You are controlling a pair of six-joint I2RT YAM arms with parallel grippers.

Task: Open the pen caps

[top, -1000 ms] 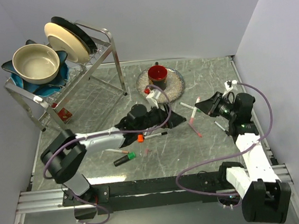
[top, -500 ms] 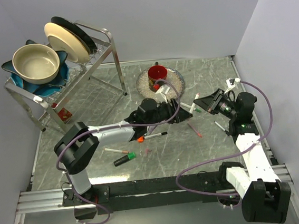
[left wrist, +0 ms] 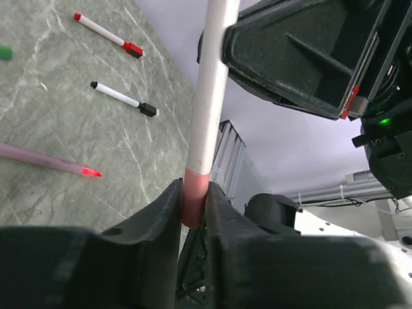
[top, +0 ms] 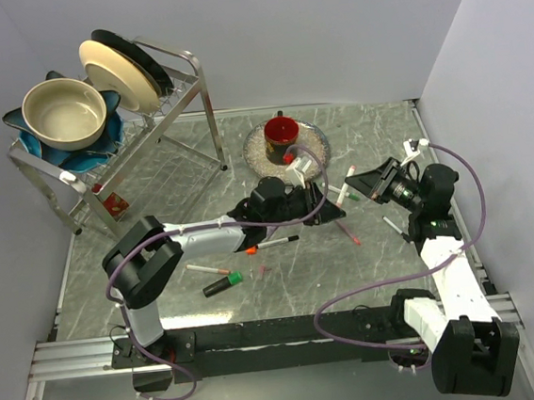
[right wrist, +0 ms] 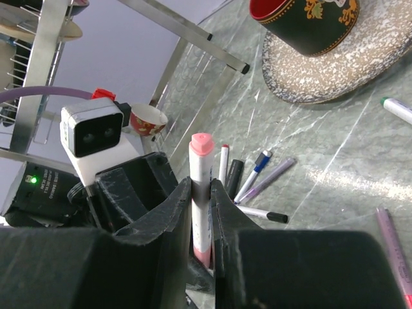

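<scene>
One pen (left wrist: 209, 96): white, held off the surface, right of red cup (top: 281, 134)
Left gripper (left wrist: 193, 196): clamped on its pink cap (left wrist: 194, 205)
Right gripper (right wrist: 201, 193): clamped on pen body

Pink cap (left wrist: 194, 196), seated on the white pen's (left wrist: 209, 84) end, pinched in left jaws.

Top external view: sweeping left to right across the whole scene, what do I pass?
Cream bowl → black marker with green cap → red mug → white pen, held in the right gripper. The left gripper overlaps that pen, so it is left out of the order.
</scene>
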